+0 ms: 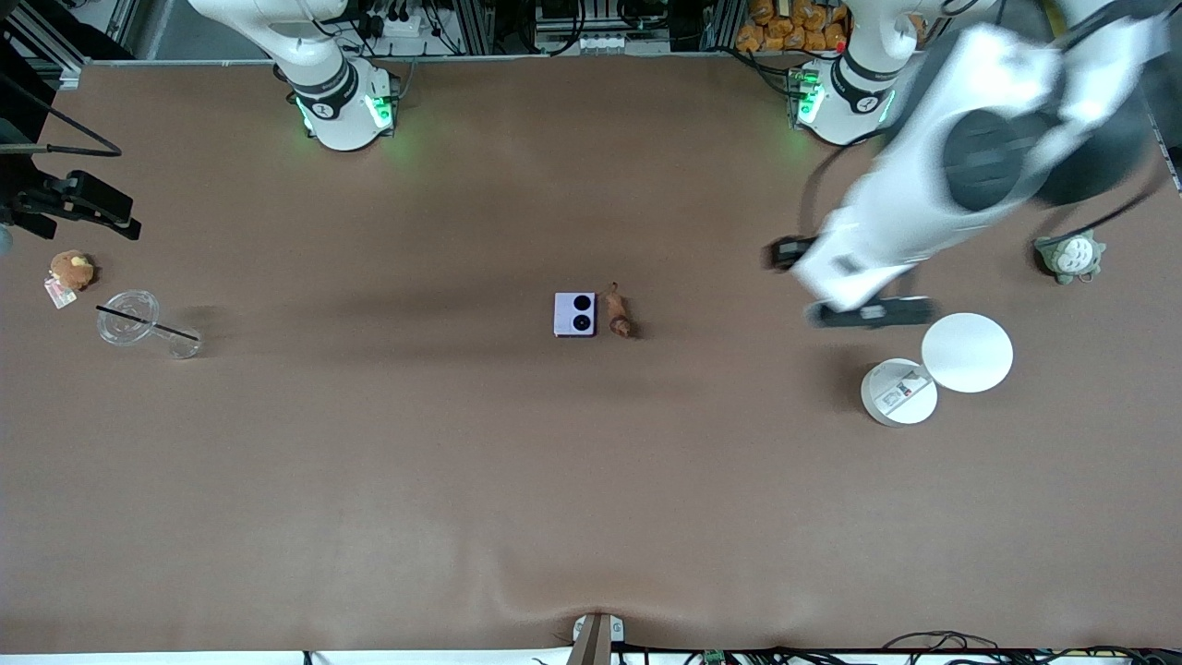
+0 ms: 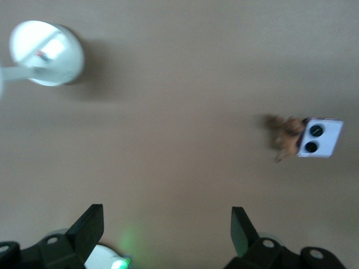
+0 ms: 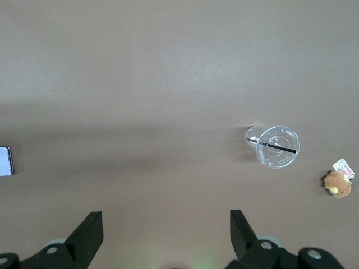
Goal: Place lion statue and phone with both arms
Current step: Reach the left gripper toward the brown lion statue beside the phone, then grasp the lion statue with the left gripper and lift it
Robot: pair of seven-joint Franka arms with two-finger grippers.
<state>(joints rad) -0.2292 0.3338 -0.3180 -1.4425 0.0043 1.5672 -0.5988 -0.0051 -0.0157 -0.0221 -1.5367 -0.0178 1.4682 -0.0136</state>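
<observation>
Front view: phone (image 1: 575,314) lies touching lion statue (image 1: 618,312) mid-table.

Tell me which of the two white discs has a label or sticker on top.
The smaller white disc, nearer the front camera, carries a small label; the larger white disc touching it is plain.

Even overhead light, motion-blurred left arm (image 1: 960,175)

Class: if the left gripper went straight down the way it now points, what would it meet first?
Probably bare table. The left gripper, jaws open, points down at it; the phone and lion statue lie aside.
</observation>
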